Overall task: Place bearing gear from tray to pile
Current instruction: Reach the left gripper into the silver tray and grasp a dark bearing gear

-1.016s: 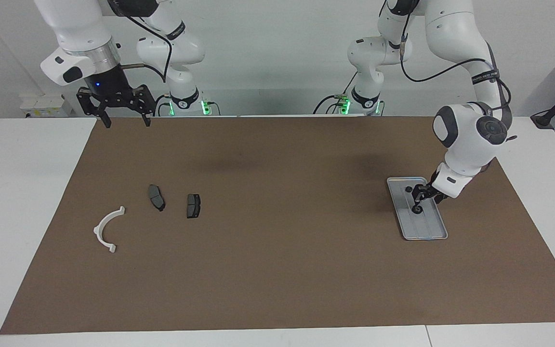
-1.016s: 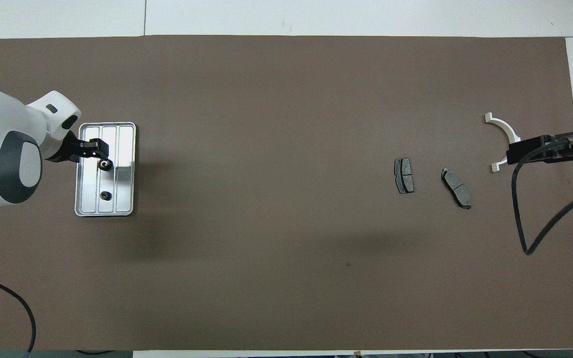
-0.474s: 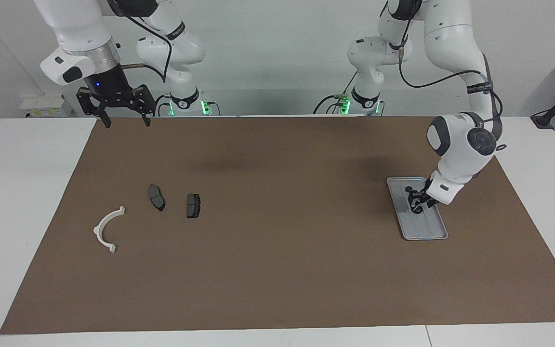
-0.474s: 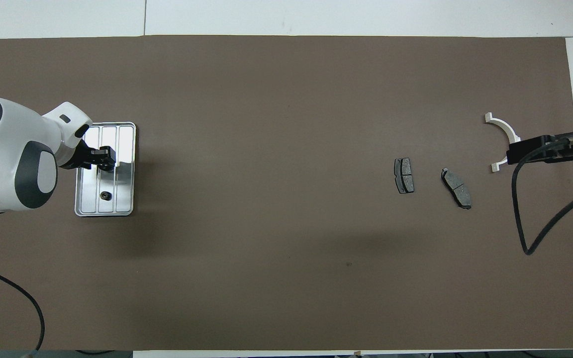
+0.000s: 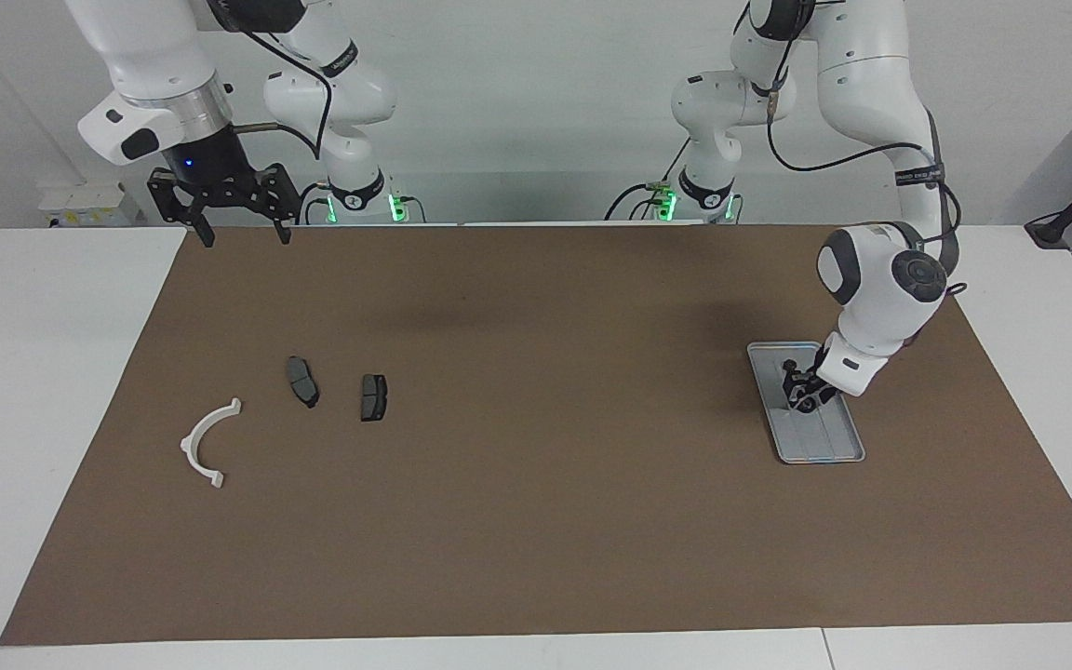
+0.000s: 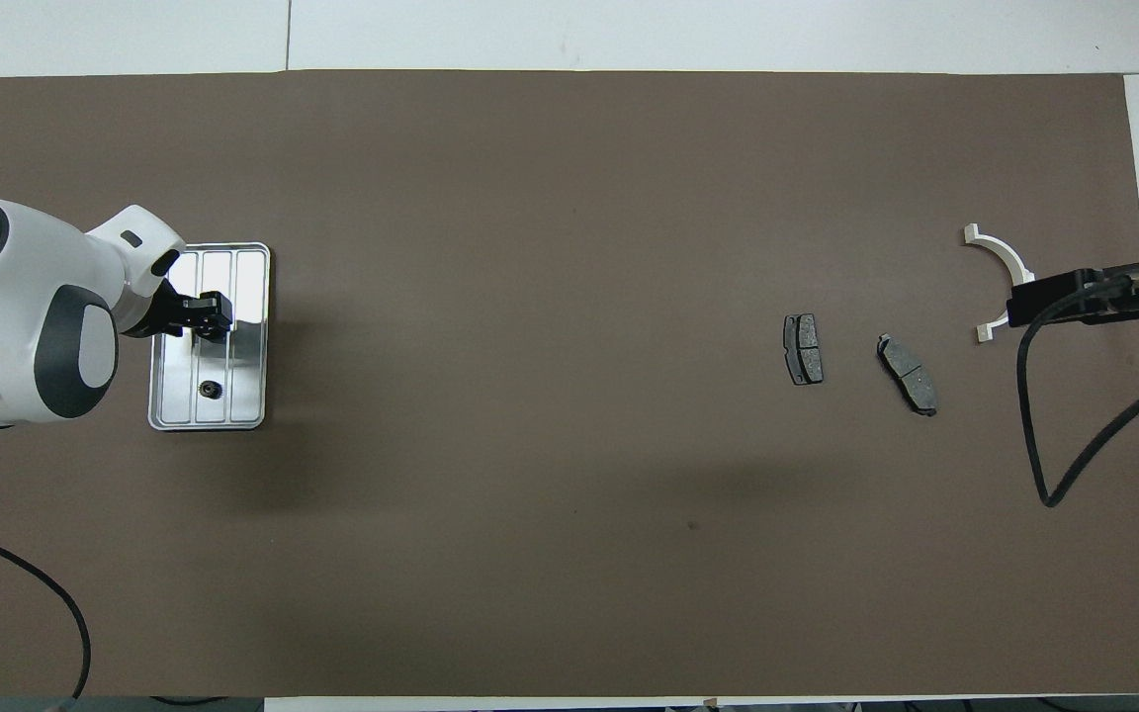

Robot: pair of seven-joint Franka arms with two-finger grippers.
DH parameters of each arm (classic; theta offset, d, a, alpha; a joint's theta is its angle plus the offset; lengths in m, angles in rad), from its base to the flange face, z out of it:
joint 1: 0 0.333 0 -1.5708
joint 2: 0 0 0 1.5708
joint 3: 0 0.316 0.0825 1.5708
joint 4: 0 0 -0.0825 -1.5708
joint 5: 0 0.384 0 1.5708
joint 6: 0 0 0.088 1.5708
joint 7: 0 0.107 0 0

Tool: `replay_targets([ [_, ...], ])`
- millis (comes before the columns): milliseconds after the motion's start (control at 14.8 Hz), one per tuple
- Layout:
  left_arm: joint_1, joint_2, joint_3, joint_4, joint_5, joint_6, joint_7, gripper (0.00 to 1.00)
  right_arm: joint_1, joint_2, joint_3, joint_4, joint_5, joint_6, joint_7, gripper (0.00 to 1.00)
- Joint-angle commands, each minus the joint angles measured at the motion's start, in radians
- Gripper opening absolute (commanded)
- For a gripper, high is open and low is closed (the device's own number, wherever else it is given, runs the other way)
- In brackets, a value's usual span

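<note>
- One metal tray point(image 5: 820, 448) is seen.
- One small gear point(image 6: 208, 390) is counted lying in it.
- Two dark brake pads point(image 5: 302, 381) are counted.
- One white half-ring point(image 5: 205, 443) is seen.

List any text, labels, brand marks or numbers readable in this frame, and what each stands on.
None can be read.
Left arm: a dark band with light lettering, too small to read.
Right arm: a similar band, also too small to read.
Tray, pile parts and brown mat: no markings visible.
</note>
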Motion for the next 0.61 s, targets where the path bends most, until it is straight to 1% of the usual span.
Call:
replay_targets([
  [0,0.008,0.003,-0.004,-0.016,0.009,0.033,-0.016,0.51,-0.013,-0.019,0.005,-0.017,0.021,-0.003,0.007,1.00],
  [135,0.006,0.003,-0.005,-0.025,0.009,0.034,-0.016,0.43,-0.013,-0.019,0.005,-0.017,0.021,-0.003,0.007,1.00],
  [271,0.006,0.003,-0.005,-0.022,0.009,0.027,-0.016,0.28,-0.013,-0.019,0.005,-0.017,0.021,-0.003,0.007,1.00],
  [339,0.005,0.004,-0.005,-0.003,-0.001,0.004,-0.018,0.25,-0.013,-0.019,0.005,-0.017,0.021,-0.003,0.007,1.00],
  [406,-0.008,0.007,-0.005,0.040,-0.002,-0.050,-0.042,0.25,-0.013,-0.020,0.005,-0.017,0.021,-0.005,0.009,1.00],
  [542,-0.050,0.032,-0.007,0.148,-0.002,-0.171,-0.152,0.25,-0.014,-0.020,0.005,-0.017,0.021,-0.003,0.009,1.00],
])
